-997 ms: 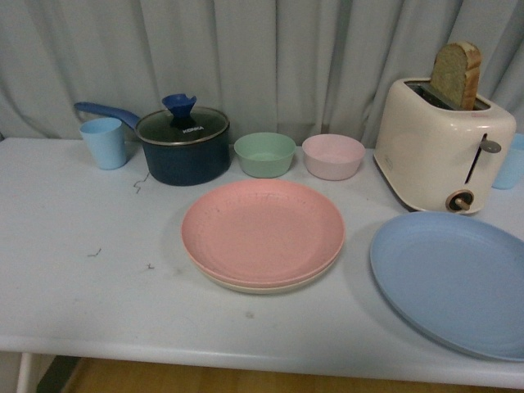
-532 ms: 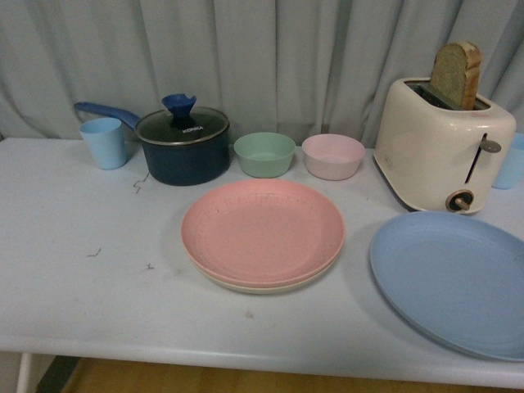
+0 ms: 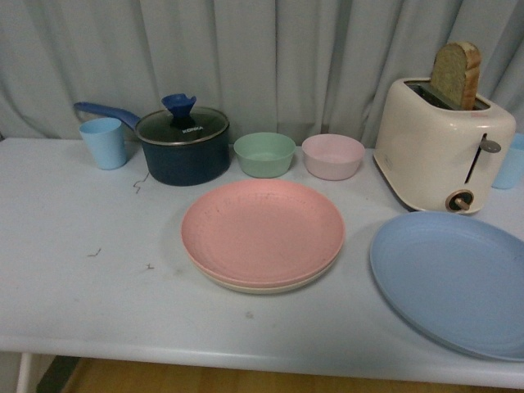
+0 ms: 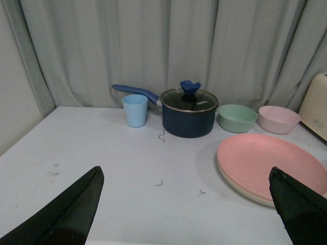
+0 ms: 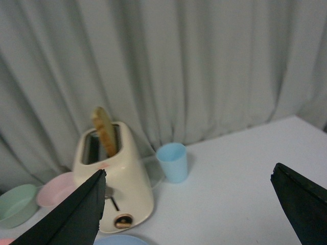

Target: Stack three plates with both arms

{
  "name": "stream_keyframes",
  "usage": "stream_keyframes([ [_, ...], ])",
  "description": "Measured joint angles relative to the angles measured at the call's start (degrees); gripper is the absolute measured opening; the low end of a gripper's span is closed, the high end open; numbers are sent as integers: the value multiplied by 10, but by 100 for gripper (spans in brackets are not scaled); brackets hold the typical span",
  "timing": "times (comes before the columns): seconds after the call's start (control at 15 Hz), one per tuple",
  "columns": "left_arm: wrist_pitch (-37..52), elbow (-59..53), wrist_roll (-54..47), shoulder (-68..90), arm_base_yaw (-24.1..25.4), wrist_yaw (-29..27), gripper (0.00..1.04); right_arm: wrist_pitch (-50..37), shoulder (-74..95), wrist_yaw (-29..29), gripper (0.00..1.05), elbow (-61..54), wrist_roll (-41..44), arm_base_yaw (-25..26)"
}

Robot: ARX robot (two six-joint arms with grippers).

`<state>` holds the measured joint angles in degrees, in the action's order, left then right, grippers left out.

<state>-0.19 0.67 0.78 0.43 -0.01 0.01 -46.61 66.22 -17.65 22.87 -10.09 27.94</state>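
Left gripper (image 4: pixel 185 169) and right gripper (image 5: pixel 189 168) gape wide, empty. Blue plate (image 3: pixel 450 282) lies unstacked just before the toaster (image 3: pixel 442 147); left of the toaster, pink plate (image 3: pixel 262 229) sits on cream plate (image 3: pixel 270 288). Next, probably: grip blue's rim and carry it onto pink.

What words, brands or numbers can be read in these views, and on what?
"KONKA": small white lettering on the glass lid of the dark blue pot; the reading is tentative.
Toaster: small marks on its body, too blurred to read.
No other text is visible.

Front camera looks down; wrist cameras sit lower, all three sharing the toaster (image 3: pixel 444 147)
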Motion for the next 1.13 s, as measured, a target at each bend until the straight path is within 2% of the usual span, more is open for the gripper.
stream_keyframes([
  [0.13, 0, 0, 0, 0, 0, 0, 98, 68, 190, 82, 98, 131, -30, -8],
  [0.2, 0, 0, 0, 0, 0, 0, 98, 123, 265, 104, 98, 190, -40, -19],
  [0.47, 0, 0, 0, 0, 0, 0, 98, 309, 405, 133, 98, 313, -29, -127],
  [0.6, 0, 0, 0, 0, 0, 0, 98, 402, 448, 135, 98, 348, -30, -155],
  [0.8, 0, 0, 0, 0, 0, 0, 98, 433, 483, 175, 98, 349, -26, -169],
  [1.13, 0, 0, 0, 0, 0, 0, 98, 429, 525, 175, 98, 349, -19, -187],
])
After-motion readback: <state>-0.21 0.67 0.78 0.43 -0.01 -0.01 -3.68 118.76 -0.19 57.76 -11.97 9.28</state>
